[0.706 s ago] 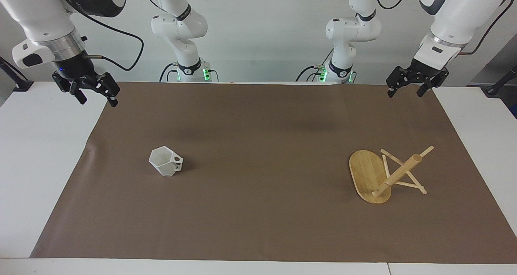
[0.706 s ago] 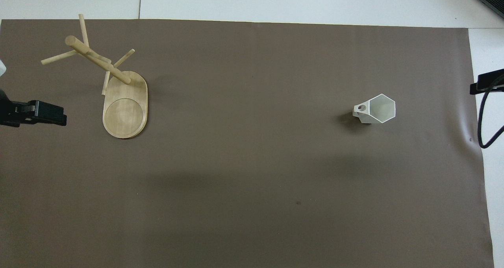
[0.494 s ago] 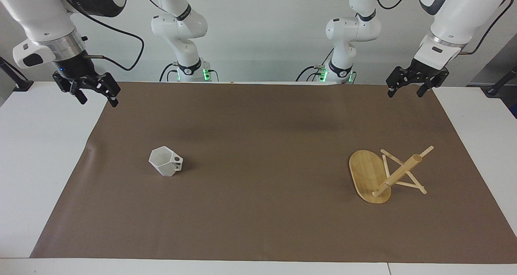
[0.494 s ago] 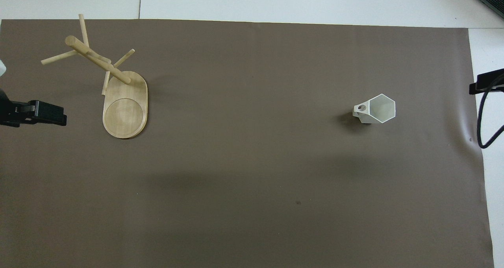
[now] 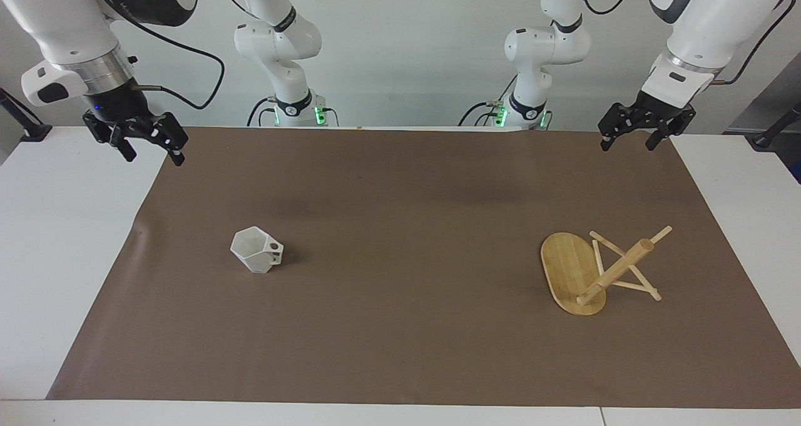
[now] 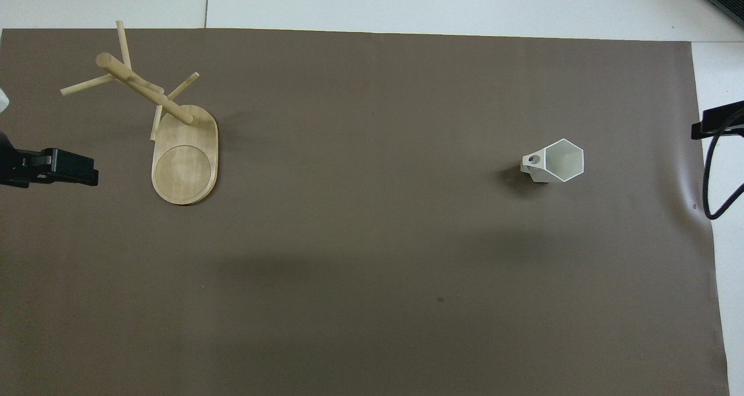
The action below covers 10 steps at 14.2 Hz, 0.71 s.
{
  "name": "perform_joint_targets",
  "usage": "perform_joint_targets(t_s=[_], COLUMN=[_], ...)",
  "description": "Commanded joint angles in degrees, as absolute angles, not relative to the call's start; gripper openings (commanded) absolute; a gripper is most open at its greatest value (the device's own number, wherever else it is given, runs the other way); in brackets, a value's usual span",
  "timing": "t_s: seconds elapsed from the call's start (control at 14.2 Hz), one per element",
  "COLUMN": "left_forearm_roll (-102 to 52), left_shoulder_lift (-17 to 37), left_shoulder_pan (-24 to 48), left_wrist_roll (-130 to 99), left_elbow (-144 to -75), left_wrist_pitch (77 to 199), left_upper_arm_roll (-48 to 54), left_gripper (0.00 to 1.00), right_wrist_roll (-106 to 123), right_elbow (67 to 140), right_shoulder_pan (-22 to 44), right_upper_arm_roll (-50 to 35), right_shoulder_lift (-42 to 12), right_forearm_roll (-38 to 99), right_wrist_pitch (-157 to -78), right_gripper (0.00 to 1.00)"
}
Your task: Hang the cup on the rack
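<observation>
The white faceted cup (image 5: pixel 256 249) stands upright on the brown mat toward the right arm's end, its pierced handle pointing toward the left arm's end; it also shows in the overhead view (image 6: pixel 555 162). The bamboo rack (image 5: pixel 572 269) stands on its oval base toward the left arm's end, with its post and crossing pegs bare; it also shows in the overhead view (image 6: pixel 186 157). My right gripper (image 5: pixel 153 157) is open and empty, raised over the right arm's end of the mat. My left gripper (image 5: pixel 627 144) is open and empty, raised over the left arm's end of the mat. Both are well away from the cup and the rack.
A brown mat (image 5: pixel 400 182) covers most of the white table (image 5: pixel 62 238). One black finger of the left gripper (image 6: pixel 70 168) shows at the overhead view's edge beside the rack. A black cable (image 6: pixel 710 175) hangs at the right arm's end.
The right arm's wrist and cable have shifted very slightly. The cup, the rack and the left gripper have not moved.
</observation>
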<state>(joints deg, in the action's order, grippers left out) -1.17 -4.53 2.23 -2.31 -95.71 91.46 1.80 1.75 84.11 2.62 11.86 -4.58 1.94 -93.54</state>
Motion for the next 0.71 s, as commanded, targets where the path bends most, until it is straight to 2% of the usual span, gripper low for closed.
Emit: perform_joint_targets(t_s=[0.0,0.63], left_forearm_roll=[-1.1,-1.1], left_shoulder_lift=[-6.1,-6.1], left_shoulder_pan=[1.9,1.9], left_wrist_roll=[-2.8,-2.8], left_elbow=[-97.3,-97.3], left_wrist_pitch=[91.9,92.0], left_upper_arm_roll=[1.9,1.9], left_gripper=[1.0,1.0], right_wrist_roll=[1.1,1.5], right_elbow=[84.6,85.4], right_shoulder_pan=[2.2,2.2], right_upper_arm_roll=[11.5,11.4], right_shoulder_lift=[-4.0,-3.6], right_forearm_roll=[2.8,2.6], right_wrist_pitch=[-93.5,-93.4], right_gripper=[1.0,1.0])
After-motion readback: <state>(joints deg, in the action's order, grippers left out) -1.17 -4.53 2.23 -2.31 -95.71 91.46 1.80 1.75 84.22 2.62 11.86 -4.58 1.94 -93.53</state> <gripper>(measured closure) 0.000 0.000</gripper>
